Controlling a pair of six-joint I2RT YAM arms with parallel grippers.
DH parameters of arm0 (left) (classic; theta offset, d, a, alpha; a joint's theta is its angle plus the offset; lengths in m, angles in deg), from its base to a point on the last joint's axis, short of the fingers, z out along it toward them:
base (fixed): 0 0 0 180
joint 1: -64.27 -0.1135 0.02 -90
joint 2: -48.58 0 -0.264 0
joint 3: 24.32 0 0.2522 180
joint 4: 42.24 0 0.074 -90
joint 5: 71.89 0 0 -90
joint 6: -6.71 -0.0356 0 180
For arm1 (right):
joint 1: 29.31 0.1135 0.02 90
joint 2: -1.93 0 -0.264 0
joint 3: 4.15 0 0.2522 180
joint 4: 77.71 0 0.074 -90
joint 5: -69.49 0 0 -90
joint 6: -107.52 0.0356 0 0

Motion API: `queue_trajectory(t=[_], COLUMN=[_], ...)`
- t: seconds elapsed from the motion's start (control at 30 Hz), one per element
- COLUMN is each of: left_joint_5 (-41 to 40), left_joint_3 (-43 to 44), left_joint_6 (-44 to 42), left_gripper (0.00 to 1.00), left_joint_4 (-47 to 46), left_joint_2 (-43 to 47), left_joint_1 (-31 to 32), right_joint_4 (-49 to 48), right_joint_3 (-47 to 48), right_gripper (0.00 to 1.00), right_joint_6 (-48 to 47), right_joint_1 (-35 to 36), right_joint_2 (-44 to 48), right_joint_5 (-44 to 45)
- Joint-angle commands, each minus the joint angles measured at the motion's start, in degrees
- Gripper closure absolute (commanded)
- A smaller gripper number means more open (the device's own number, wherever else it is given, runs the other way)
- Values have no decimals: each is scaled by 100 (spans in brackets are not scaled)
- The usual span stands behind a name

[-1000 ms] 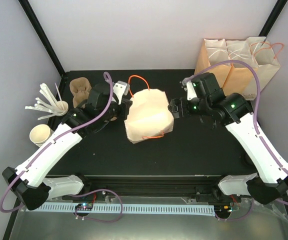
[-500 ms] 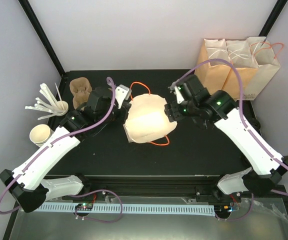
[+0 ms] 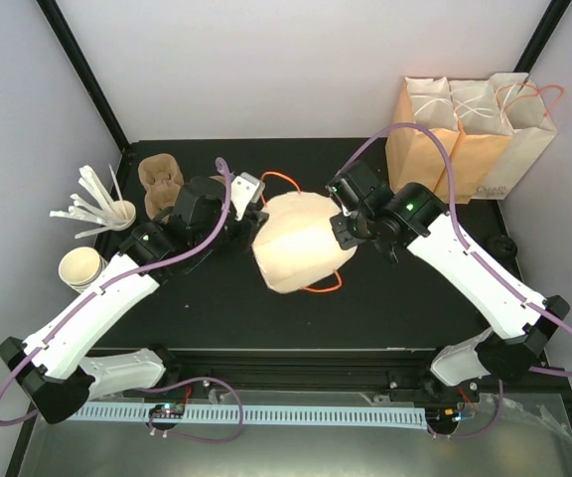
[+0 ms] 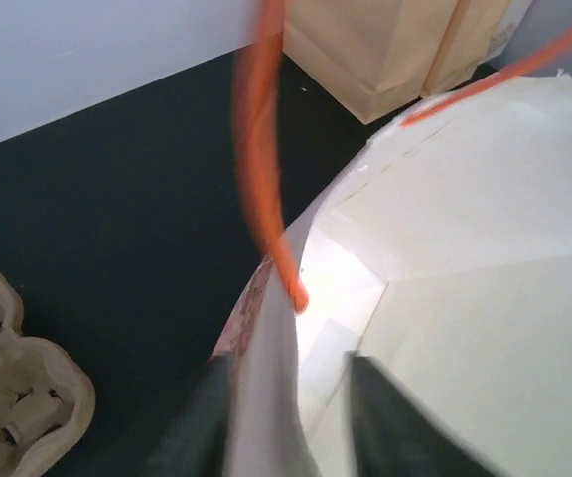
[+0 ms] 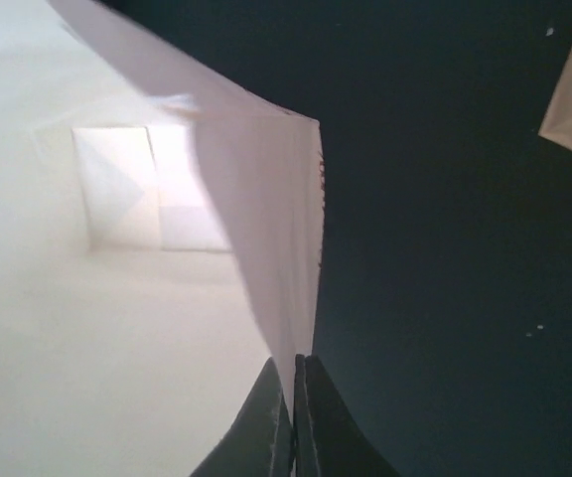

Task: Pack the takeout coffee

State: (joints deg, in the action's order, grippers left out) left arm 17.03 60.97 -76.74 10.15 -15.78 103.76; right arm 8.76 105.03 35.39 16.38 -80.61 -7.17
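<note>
A cream paper bag (image 3: 301, 238) with orange handles (image 3: 276, 179) lies in the middle of the black table, its mouth pulled wide. My right gripper (image 3: 341, 227) is at the bag's right rim. In the right wrist view it (image 5: 293, 363) is shut on the bag's thin paper edge (image 5: 276, 248). My left gripper (image 3: 249, 214) is at the bag's left rim. In the left wrist view its jaws (image 4: 286, 373) stand apart, with the bag's wall (image 4: 266, 397) between them and close to the left finger. The takeout coffee cannot be made out in any view.
Three paper bags (image 3: 470, 134) stand at the back right. A brown cup carrier (image 3: 159, 179), a cup of white stirrers (image 3: 117, 212) and a stack of white cups (image 3: 79, 266) are on the left. A small round black thing (image 3: 504, 243) is at the table's right edge.
My right gripper has stayed at the bag's right rim. The left jaws have parted a little. The bag has shifted slightly and bulged rounder.
</note>
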Motion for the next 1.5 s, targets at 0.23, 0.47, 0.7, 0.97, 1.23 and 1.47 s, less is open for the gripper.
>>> queue_trajectory(t=[0.23,0.47,0.7,0.97,1.23,1.47], left_joint_5=[151,-146,52,-14,-452,-238], left_joint_3=[432,45,-521,613,1607,1677], left_joint_6=[388,1654,1500,1247,929,970], left_gripper=[1,1,5,24,33,33], left_joint_4=[776,1751,1129,921,1261,1188], left_joint_2=[908,1060,-59,-2367,-3675,-4102], left_joint_1=[-40,-1302,-1961,-2198,-2218,-2319], right_joint_4=[68,-210,-32,-274,-421,-477], right_joint_3=[-200,-367,-290,-718,-761,-780], right_gripper=[99,99,99,94,74,56], right_joint_6=[657,632,961,1216,885,742], right_joint_1=[-687,-1446,-1499,-2344,-2599,-2600], right_joint_2=[551,921,836,913,767,845], right_joint_5=[774,-338,-1079,-1831,-1663,-1296])
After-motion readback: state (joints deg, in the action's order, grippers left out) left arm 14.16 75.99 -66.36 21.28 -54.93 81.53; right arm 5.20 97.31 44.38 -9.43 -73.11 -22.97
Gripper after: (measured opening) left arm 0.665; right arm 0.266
